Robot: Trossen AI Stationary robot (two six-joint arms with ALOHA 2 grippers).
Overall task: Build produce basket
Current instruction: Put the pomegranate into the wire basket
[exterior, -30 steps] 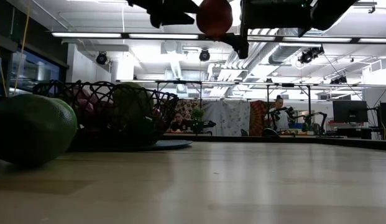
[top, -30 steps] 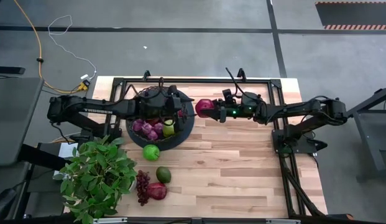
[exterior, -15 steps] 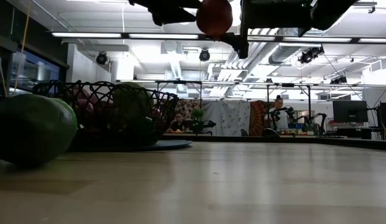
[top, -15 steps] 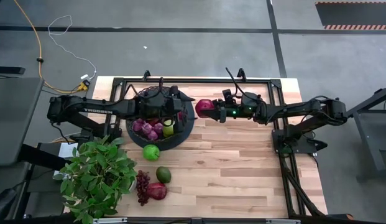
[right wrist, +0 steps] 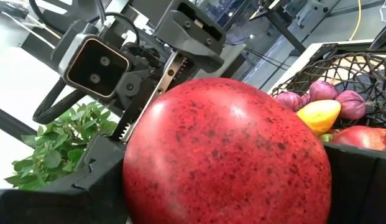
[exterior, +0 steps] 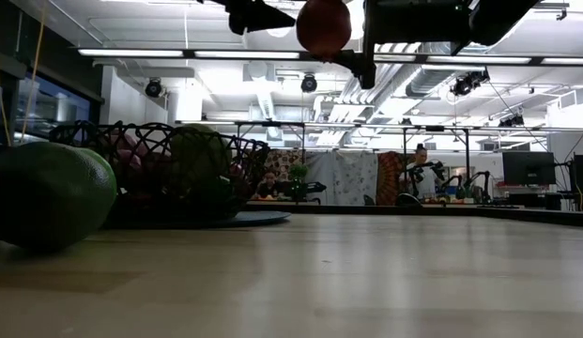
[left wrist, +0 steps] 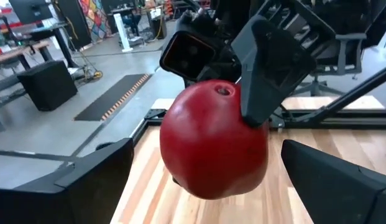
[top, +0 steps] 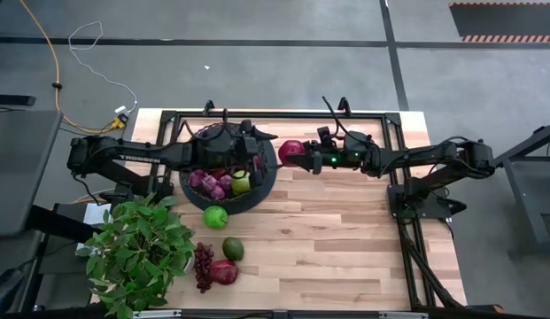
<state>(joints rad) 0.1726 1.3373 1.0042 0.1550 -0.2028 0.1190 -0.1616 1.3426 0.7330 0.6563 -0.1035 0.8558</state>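
We see R gripper (top: 303, 157) pinching pomegranate (top: 291, 152) just beside basket (top: 267, 182) rim; L gripper (top: 261, 159) spread, nearer.

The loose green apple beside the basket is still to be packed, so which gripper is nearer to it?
Left. The left gripper hangs open over the basket, just behind the green apple. The right gripper holds a pomegranate past the basket's right rim, farther away.
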